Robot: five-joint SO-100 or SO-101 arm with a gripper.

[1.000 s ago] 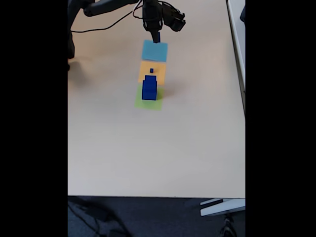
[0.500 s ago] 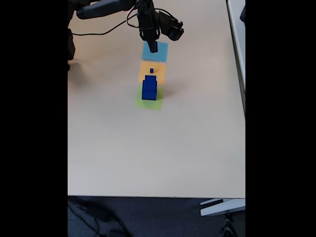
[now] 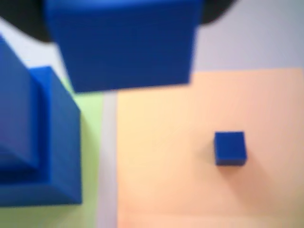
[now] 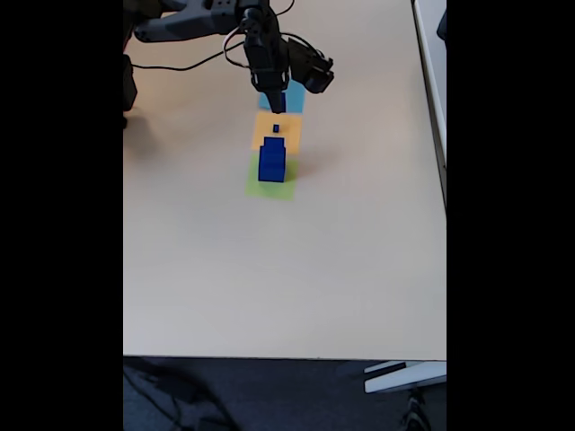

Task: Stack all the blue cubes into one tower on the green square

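The gripper [image 4: 278, 101] is clenched on a blue cube [image 3: 126, 42], carried in the air above the seam between the light-blue square [image 4: 294, 101] and the orange square [image 4: 289, 133], toward the table's [image 4: 269, 269] far edge. The tower [image 4: 271, 159] stands on the green square [image 4: 254, 185], nearer the table's middle, beyond the orange square from the gripper. So the tower lies toward the table's near edge from the held cube. A tiny cube [image 3: 230, 148] sits on the orange square, apart from the tower.
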